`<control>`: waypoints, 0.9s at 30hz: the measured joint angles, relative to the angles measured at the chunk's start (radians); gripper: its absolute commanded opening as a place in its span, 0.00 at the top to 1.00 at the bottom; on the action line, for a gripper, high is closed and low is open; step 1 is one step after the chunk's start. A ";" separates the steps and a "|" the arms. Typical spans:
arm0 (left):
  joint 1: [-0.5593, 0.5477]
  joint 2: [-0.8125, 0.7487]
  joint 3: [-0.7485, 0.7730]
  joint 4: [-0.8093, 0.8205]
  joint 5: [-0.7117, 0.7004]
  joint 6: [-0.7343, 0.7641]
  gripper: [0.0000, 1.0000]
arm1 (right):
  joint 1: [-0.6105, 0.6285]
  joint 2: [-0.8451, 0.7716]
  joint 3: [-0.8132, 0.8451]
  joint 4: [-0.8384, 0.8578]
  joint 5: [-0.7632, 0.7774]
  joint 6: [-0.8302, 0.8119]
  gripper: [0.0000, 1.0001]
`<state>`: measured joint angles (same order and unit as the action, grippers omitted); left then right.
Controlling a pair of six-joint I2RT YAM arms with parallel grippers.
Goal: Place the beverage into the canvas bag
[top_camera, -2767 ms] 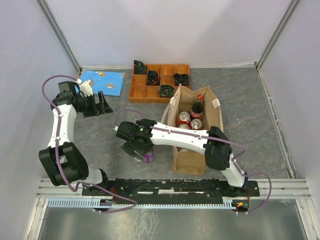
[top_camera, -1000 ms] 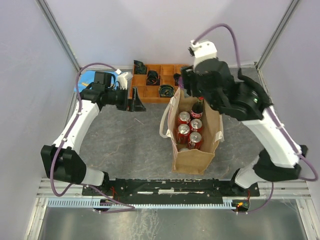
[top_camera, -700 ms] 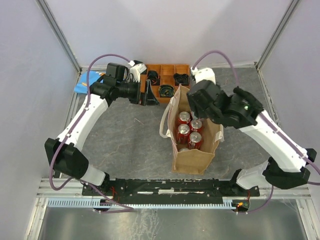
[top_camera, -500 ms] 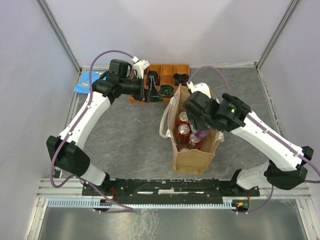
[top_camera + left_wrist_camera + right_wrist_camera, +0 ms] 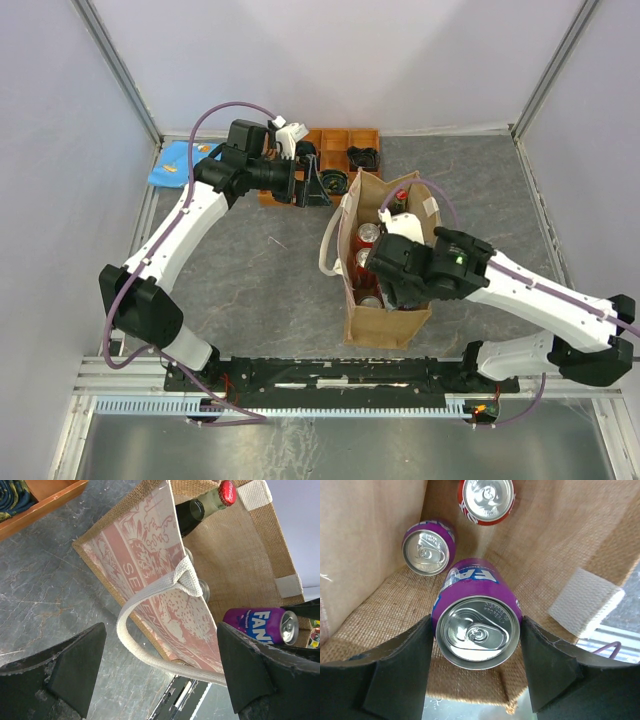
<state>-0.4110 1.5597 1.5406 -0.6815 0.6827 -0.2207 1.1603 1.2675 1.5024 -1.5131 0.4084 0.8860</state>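
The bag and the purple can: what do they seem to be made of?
The bag looks like coarse woven jute or canvas, matte tan with a rough open weave on its inner wall. The purple can is probably thin aluminium: shiny silver lid with pull tab, glossy printed side.

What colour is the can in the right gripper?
Purple body with a silver top; the can shows best in the right wrist view.
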 measured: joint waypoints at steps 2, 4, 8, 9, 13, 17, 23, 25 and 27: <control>-0.003 0.000 0.000 0.000 0.000 0.000 0.03 | 0.013 0.000 -0.039 0.012 -0.006 0.029 1.00; -0.005 0.000 0.000 0.000 0.000 0.000 0.03 | 0.018 0.003 -0.066 0.023 -0.010 0.050 1.00; -0.006 0.000 0.000 0.000 0.000 0.000 0.03 | 0.018 0.008 -0.080 0.052 -0.013 0.082 1.00; -0.006 0.000 0.000 0.000 0.000 0.000 0.03 | 0.018 0.010 -0.081 0.056 -0.013 0.088 1.00; -0.006 0.000 0.000 0.001 0.000 0.000 0.03 | 0.018 0.016 -0.090 0.056 -0.004 0.102 1.00; -0.008 0.002 0.000 0.003 0.000 0.000 0.03 | 0.018 0.024 -0.160 0.078 -0.011 0.135 1.00; -0.008 0.002 0.000 0.003 0.000 0.000 0.03 | 0.018 0.063 -0.245 0.124 -0.024 0.177 1.00; -0.008 0.002 0.000 0.003 0.000 0.000 0.03 | 0.018 0.063 -0.245 0.126 -0.027 0.184 1.00; -0.008 0.002 0.000 0.003 0.000 0.000 0.03 | 0.017 0.063 -0.245 0.125 -0.031 0.188 1.00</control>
<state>-0.4187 1.5616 1.5402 -0.6781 0.6827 -0.2207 1.1774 1.3308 1.2575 -1.3880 0.3771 1.0737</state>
